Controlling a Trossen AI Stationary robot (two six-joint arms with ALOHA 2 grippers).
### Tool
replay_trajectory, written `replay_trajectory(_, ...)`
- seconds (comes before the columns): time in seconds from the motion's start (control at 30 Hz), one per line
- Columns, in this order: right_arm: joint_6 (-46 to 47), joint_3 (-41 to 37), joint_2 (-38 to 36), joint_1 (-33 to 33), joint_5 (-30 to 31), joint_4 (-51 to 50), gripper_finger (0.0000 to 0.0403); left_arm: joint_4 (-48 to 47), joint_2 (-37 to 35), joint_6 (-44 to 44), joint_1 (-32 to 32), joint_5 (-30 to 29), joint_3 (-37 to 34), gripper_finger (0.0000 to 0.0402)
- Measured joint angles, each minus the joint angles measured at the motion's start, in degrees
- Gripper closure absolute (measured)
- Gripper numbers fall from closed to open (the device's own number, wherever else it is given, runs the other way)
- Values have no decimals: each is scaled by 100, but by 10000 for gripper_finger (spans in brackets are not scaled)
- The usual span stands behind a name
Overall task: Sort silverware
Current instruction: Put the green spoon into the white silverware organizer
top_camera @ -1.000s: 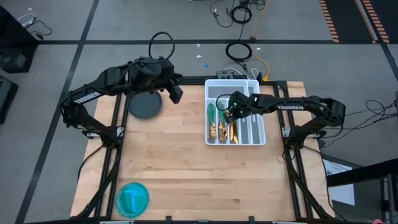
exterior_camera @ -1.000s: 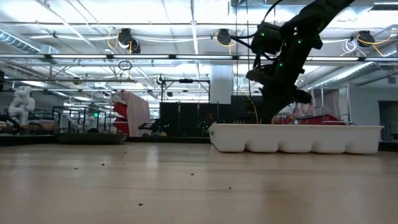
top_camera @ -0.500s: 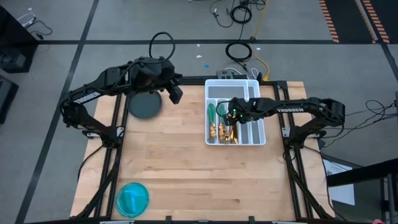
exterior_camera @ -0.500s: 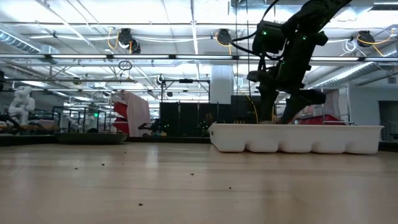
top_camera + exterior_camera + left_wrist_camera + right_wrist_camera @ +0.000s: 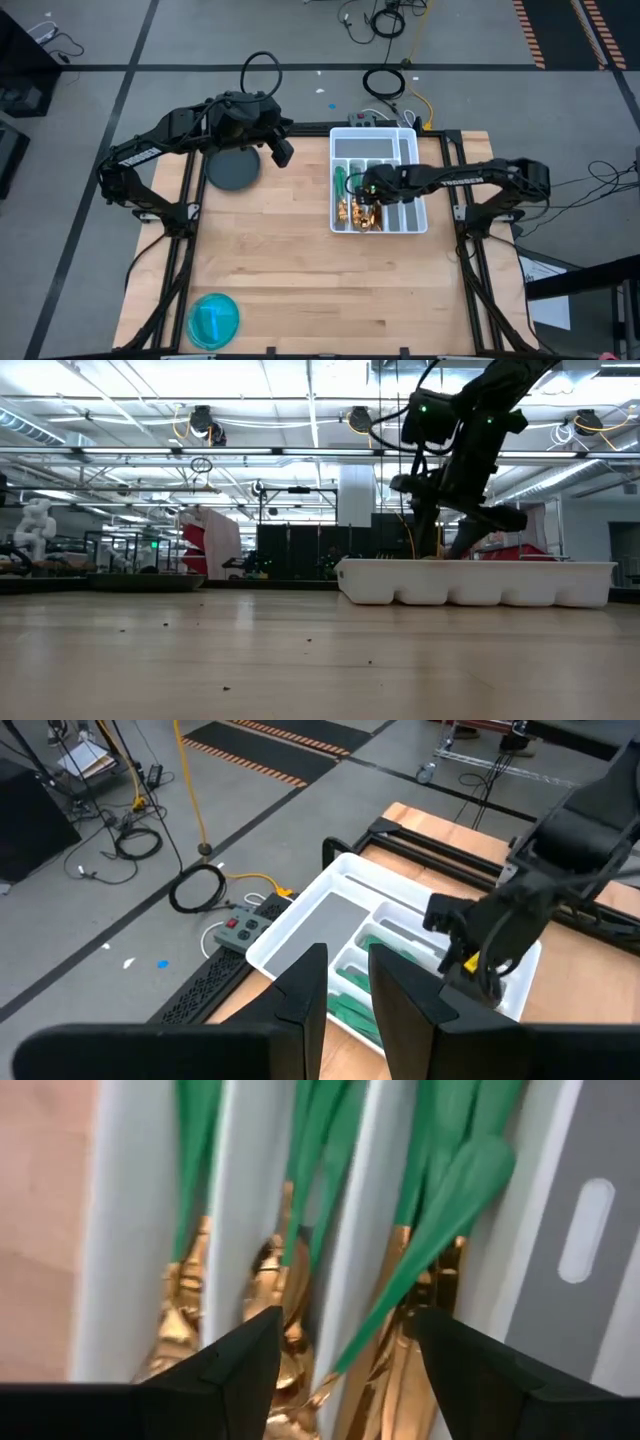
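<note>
High view: right gripper (image 5: pixel 367 190) low over white tray (image 5: pixel 412 140), above silverware (image 5: pixel 358 208) lying in tray's left slots. Left gripper (image 5: pixel 284 152) waits at 2 o'clock of dark plate (image 5: pixel 232 170); teal dish (image 5: pixel 214 319) well apart.

Low view: right gripper (image 5: pixel 446 546) dips behind tray (image 5: pixel 480 582) rim.

Left wrist: left fingers (image 5: pixel 303 990) slightly parted, empty.

Right wrist: right fingers (image 5: pixel 236 1365) spread, nothing pinched; green handles, gold heads (image 5: pixel 400 1290) in slots.

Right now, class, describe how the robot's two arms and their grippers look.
Both arms are dark, jointed, tubular links. The right arm carries white lettering along its forearm and a small green light near the wrist. The left gripper and right gripper each have two flat, dark, angular fingers.
</note>
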Motion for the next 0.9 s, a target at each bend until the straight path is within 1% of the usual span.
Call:
replay_trajectory(0.27, 481, -2, 614, 201, 3, 254, 179, -2, 0, 148, -1, 0, 2, 318)
replay_trajectory(0.4, 621, -4, 684, 235, 10, 255, 180, -34, 0, 155, 1, 0, 2, 318)
replay_trajectory(0.5, 649, -4, 684, 239, -47, 256, 195, -87, 0, 218, 1, 0, 2, 318)
replay_trajectory(0.57, 591, -5, 684, 233, -101, 270, 214, -121, 0, 309, 3, 0, 2, 318)
replay_trajectory(0.63, 473, -6, 684, 232, -109, 352, 243, -127, 0, 343, 3, 0, 2, 318)
replay_trajectory(0.9, 195, -11, 684, 232, -128, 549, 378, -131, 0, 443, 3, 0, 2, 318)
